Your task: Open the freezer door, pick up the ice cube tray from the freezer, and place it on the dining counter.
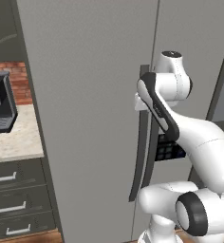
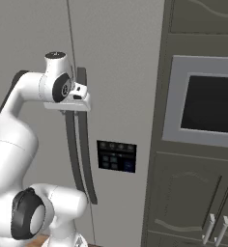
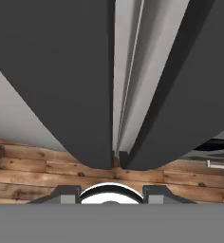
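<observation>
The freezer door (image 1: 85,123) is a tall matte grey panel and it stands shut. Its dark curved bar handle (image 1: 141,161) runs down beside the seam, next to the neighbouring door's handle. My gripper (image 1: 141,102) is up against the upper part of these handles, also seen as the gripper (image 2: 79,99) from the other side. In the hand view both dark bars run away towards the wooden floor, the freezer door handle (image 3: 61,85) on the left. My fingertips (image 3: 66,193) stand apart with nothing between them. The ice cube tray is hidden behind the shut door. The dining counter is out of view.
The neighbouring grey door carries a dark dispenser panel (image 2: 117,157). A built-in oven (image 2: 210,106) sits in dark cabinets to the right. On the left is a small beige counter (image 1: 14,140) over silver-handled drawers, with a dark appliance (image 1: 1,102) on it.
</observation>
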